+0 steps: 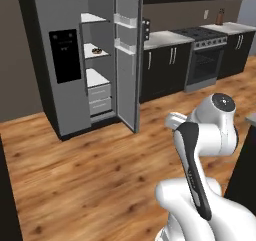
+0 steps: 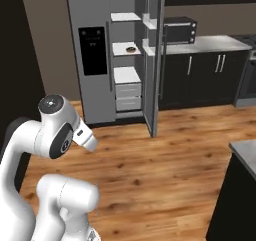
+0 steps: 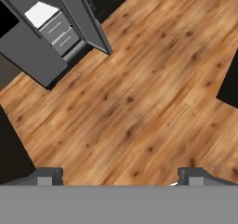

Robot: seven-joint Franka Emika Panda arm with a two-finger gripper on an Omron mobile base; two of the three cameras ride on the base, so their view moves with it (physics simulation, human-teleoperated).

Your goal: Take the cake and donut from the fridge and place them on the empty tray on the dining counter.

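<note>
Now, from the left base view, the fridge point(image 1: 75, 60) stands at about eleven o'clock with its right door swung wide, so the shelves can be reached. The donut point(image 1: 97, 50) sits on the middle white shelf, small, round and dark.

From the right base view, the donut point(image 2: 131, 49) lies at twelve o'clock, a dark ring with a tan edge.

From the hand view, the gripper point(image 3: 121, 174) points down at the wooden floor point(image 3: 139, 102), fingers spread wide, holding nothing, far from the fridge.

White middle shelf point(image 1: 94, 53) in the open fridge point(image 1: 62, 60) carries the donut point(image 1: 97, 50) toward its right, nothing else beside it.
</note>
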